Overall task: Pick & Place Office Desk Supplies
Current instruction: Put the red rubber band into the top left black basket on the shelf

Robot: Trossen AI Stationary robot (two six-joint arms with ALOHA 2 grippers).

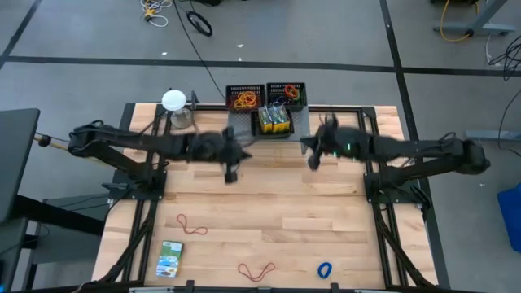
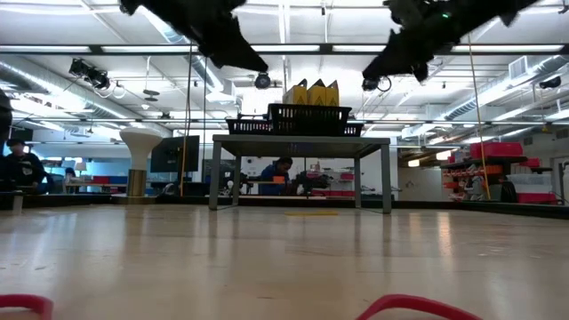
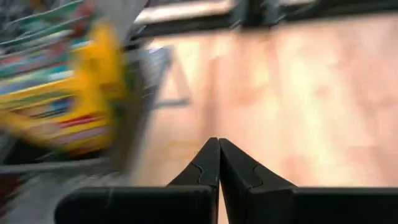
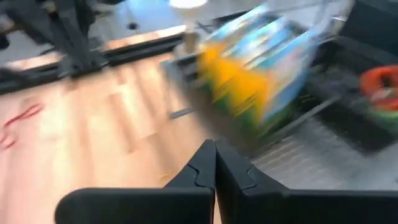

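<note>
I'm looking at the big wood table [image 1: 269, 203] first. Both arms are up near the back, by the grey shelf [image 1: 269, 130]. On it sit 2 mesh trays [image 1: 246, 98] w/ bands in them and a tray of yellow boxes [image 1: 275, 122]. My left gripper [image 1: 230, 172] is pinched closed and has nothing in it; it hangs over bare wood just in front of the shelf. My right gripper [image 1: 313, 161] is pinched closed too, also w/ nothing. So I think I'm between picks right now. Stuff left to get, all near the front edge: a green-white box [image 1: 170, 259], a red band [image 1: 193, 225], an orange band [image 1: 256, 270], and a small blue band [image 1: 325, 269]. Next I'd swing an arm down to the front, open it wide, and come low, bc thin bands lie flat and slip easy.
</note>
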